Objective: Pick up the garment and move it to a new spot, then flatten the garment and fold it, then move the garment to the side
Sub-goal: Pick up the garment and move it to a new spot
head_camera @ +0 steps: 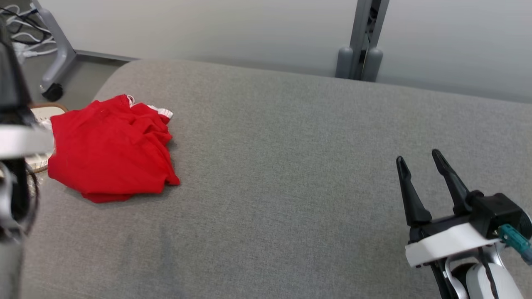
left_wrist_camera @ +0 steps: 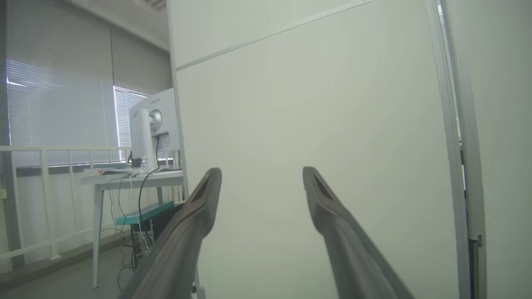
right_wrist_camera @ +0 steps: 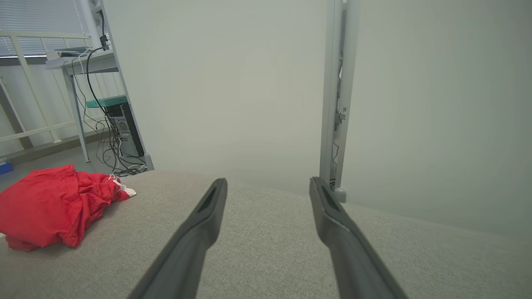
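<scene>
The left fingers are spread wide with nothing between them. They point at a pale partition, and a desk carrying a monitor stands off to that view's left.

The right fingers are just as wide open and empty. They are over the near right part of the grey fabric-covered table and aim across it toward the partition.

The red garment lies in a crumpled heap on the table's left side, close to the left edge and well apart from the right fingers. A bit of white trim shows at its far end. In the head view the blurred left arm stands at the left edge, just beside the garment.
</scene>
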`<state>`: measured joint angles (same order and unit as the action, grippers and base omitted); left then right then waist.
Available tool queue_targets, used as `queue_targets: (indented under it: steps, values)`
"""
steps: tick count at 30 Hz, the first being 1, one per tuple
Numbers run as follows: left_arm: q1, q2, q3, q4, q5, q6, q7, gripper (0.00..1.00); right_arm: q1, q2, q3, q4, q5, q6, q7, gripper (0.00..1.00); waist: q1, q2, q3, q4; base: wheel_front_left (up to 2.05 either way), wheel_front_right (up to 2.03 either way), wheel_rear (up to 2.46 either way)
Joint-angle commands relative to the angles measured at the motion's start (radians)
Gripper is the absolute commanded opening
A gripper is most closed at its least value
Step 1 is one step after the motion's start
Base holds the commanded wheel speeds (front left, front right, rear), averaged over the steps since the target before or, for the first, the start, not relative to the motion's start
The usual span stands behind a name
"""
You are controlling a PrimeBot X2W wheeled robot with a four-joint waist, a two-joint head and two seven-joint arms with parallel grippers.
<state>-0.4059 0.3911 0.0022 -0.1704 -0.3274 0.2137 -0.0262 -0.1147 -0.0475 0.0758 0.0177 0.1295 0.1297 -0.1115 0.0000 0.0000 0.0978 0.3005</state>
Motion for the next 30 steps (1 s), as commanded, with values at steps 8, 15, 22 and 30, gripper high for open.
queue_targets:
  steps: [8, 15, 22, 30]
  values:
    - [-0.332, 0.09, -0.023, 0.264, -0.069, -0.101, 0.191, 1.0, -0.074, -0.013, 0.008, -0.047, -0.022, 0.002, 0.019, 1.0, 0.0, 0.0, 0.163, -0.067, 0.0, 0.0, 0.0]
    - [-0.472, 0.111, -0.073, 0.638, -0.119, -0.183, 0.349, 1.0, -0.129, -0.028, 0.03, -0.045, -0.022, 0.002, 0.02, 1.0, 0.0, 0.0, 0.275, -0.102, 0.0, 0.0, 0.0]
    - [-0.495, 0.109, -0.067, 0.965, -0.167, -0.222, 0.404, 1.0, -0.165, -0.035, 0.057, -0.029, -0.017, 0.002, 0.009, 1.0, 0.0, 0.0, 0.332, -0.136, 0.0, 0.0, 0.0]
    - [-0.511, 0.1, -0.068, 1.156, -0.198, -0.249, 0.452, 1.0, -0.185, -0.042, 0.061, -0.024, -0.018, 0.002, 0.008, 1.0, 0.0, 0.0, 0.362, -0.151, 0.0, 0.0, 0.0]
